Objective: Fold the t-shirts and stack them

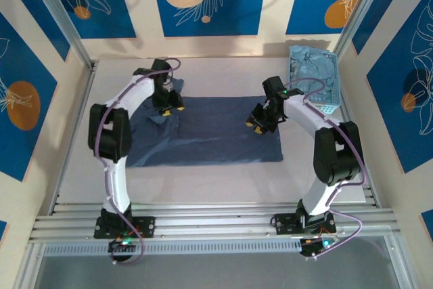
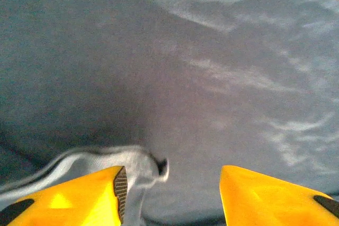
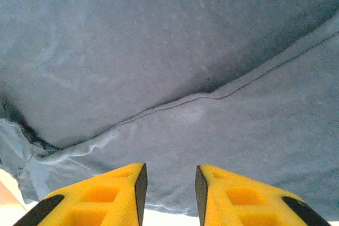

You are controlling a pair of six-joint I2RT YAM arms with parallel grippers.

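over the dark shirt (image 1: 216, 137), my left pincer (image 2: 172, 178) stands apart at 10 o'clock, my right pincer (image 3: 169, 178) narrowly apart at 3 o'clock.

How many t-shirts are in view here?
2: a dark slate-blue t-shirt spread on the table; a pale blue t-shirt bunched in the far-right basket, where more may be hidden.

dark t-shirt (image 1: 216, 137): soft matt cloth, lightly creased, stitched hem
left pincer (image 2: 172, 183): smooth yellow plastic, slight sheen; dark ribbed inner pad
right pincer (image 3: 169, 183): yellow plastic, matt, moulded recesses
basket (image 1: 328, 107): pale blue perforated plastic
table (image 1: 223, 72): smooth, matt, pale
frame rails (image 1: 216, 221): bare ribbed metal
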